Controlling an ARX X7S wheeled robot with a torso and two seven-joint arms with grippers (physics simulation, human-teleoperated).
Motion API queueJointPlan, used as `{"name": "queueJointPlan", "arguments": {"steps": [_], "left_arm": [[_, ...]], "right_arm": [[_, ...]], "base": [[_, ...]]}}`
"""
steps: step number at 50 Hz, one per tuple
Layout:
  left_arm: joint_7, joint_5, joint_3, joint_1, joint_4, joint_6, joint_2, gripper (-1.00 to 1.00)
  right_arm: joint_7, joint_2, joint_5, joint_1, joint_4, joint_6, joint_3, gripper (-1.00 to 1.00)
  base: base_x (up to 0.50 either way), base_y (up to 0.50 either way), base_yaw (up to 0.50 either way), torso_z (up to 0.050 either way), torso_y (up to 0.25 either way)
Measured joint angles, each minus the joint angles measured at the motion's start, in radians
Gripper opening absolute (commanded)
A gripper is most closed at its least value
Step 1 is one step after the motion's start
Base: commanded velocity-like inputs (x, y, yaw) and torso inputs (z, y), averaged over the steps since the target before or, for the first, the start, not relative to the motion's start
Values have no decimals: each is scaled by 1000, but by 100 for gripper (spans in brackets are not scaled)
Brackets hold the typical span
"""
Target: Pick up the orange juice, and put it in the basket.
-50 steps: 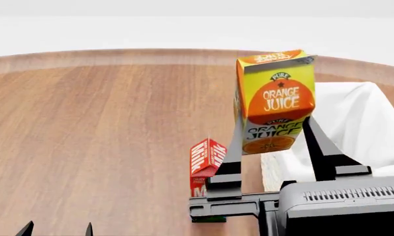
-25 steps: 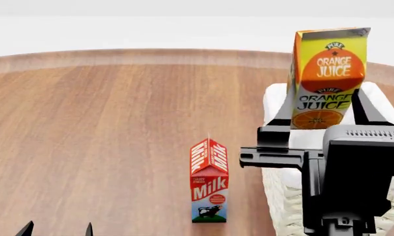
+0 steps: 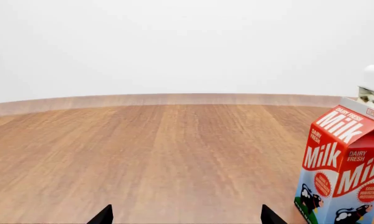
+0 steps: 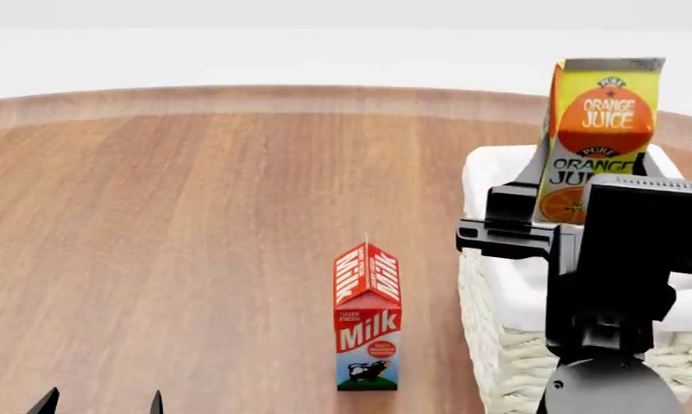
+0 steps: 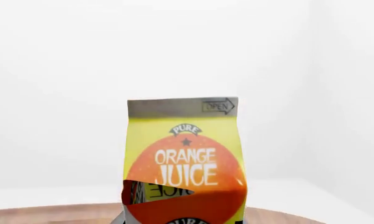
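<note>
The orange juice (image 4: 600,129), a tall yellow carton with an orange label, is held upright in the air over the basket (image 4: 496,345), a cream wicker basket with a white liner at the right. My right gripper (image 4: 582,194) is shut on the carton's lower half, its fingers on both sides. The right wrist view shows the orange juice (image 5: 183,158) close up, filling the space between the jaws. My left gripper (image 4: 101,403) is open and empty at the table's near left edge; only its two fingertips (image 3: 103,215) show.
A red-and-white Milk carton (image 4: 367,315) stands upright on the round wooden table (image 4: 185,216), just left of the basket; it also shows in the left wrist view (image 3: 342,168). The table's far rim curves behind.
My right gripper has carried the orange juice to the right and up, from beside the Milk carton to above the basket. The left arm has not moved.
</note>
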Motion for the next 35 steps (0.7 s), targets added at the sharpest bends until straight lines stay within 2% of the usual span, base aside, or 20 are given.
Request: {"name": "queueJointPlan", "arguments": {"steps": [35], "left_arm": [[-7,-6,8,-2,-1,3,-6,100]], "right_arm": [[-75,-103,-76,145,481,-205,-47,-100]], "base": [[0,0,0,0,1]]}}
